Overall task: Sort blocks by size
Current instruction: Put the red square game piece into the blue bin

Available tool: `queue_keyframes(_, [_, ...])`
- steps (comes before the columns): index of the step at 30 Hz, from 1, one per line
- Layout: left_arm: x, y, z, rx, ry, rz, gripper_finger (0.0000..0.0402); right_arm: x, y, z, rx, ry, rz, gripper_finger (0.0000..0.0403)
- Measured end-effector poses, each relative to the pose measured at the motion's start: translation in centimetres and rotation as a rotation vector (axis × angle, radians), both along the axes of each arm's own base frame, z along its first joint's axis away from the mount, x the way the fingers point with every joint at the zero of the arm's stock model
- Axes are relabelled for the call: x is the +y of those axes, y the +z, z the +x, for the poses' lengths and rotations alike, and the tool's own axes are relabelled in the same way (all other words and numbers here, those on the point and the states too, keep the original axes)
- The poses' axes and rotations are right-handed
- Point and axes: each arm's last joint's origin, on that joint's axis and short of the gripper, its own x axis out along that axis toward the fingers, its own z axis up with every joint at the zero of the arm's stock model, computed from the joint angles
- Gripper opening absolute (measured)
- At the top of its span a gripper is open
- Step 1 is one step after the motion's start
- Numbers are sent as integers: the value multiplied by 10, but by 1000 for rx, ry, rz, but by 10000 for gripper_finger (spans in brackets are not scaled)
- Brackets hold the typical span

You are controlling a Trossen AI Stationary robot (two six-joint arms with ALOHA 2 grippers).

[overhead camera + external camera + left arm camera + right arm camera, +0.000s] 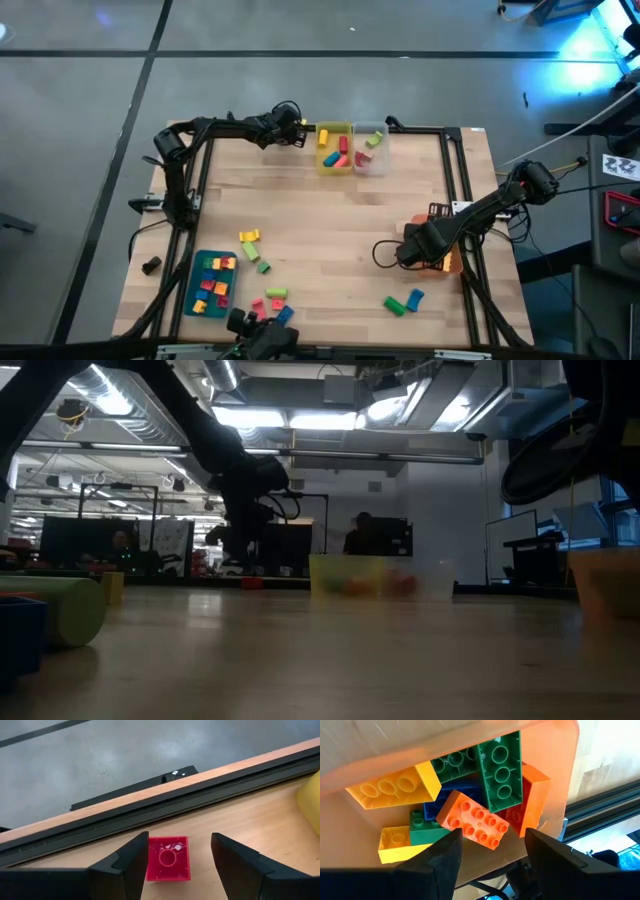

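Left gripper (176, 865) open astride a red block (168, 858) at the table's far rail (150, 815), upper centre.
Right gripper (492, 852) parted, empty, over the orange bin (547, 750) of blocks, right edge; yellow and clear bins between.

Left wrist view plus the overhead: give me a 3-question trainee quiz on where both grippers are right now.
1. True or false: the left gripper is shut on the red block.
2. Which bin does the right gripper hover over: teal, yellow or orange?
3. Fill in: the red block lies near the table's ____ edge, beside the yellow bin.

Key:
1. False; its fingers stand open on either side of it.
2. The orange bin.
3. Far.
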Motion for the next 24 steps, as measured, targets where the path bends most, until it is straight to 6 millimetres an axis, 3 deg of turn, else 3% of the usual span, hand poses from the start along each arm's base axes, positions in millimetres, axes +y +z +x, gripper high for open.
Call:
queue_keyframes(13, [2, -32, 3, 50, 32, -56, 198, 0, 0, 0, -3, 2, 2, 216])
queue_keyframes(18, [2, -35, 3, 50, 29, -64, 194, 1, 0, 1, -2, 39, 18, 216])
queue_keyframes(24, [1, -33, 4, 18, -10, -106, 117, 2, -1, 3, -23, 49, 33, 216])
